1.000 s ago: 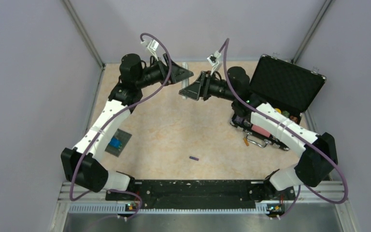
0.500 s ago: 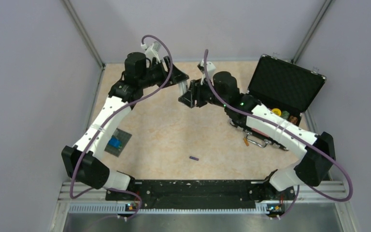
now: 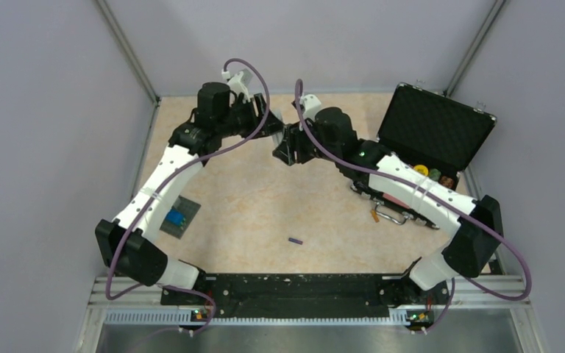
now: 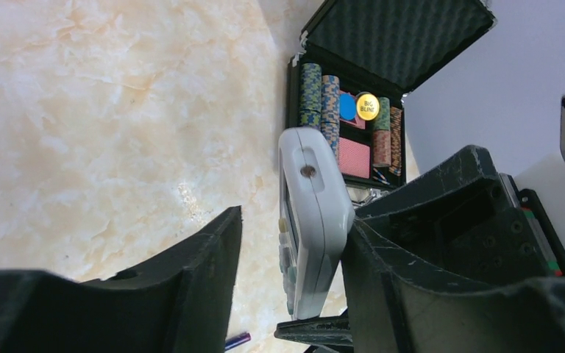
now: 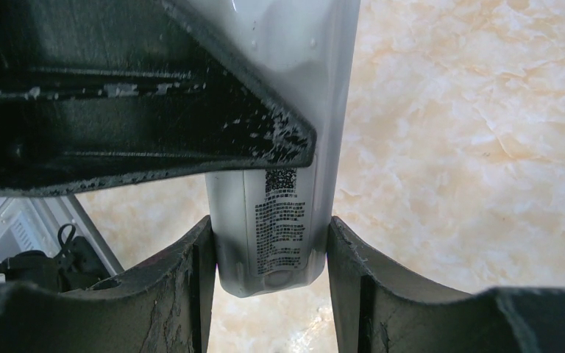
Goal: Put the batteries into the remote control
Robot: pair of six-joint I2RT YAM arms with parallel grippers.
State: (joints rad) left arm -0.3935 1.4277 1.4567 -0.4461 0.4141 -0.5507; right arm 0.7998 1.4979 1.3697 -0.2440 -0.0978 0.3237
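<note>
Right tool (image 5: 266, 234) is clamped on the remote control (image 5: 276, 213) by the middle of the far edge, left tool (image 4: 293, 222) gapes around it, and the purple battery (image 3: 295, 240) lies crosswise, well back toward the table's (image 3: 250, 195) near edge, neither arm nearer.

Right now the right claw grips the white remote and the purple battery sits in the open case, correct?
Not quite. The right claw does grip the remote, but the purple battery lies on the table, apart from the open case, as the top view shows.

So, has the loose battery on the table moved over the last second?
No. The battery lies at the same spot, just beyond the middle of the black rail, in all three top views.
</note>
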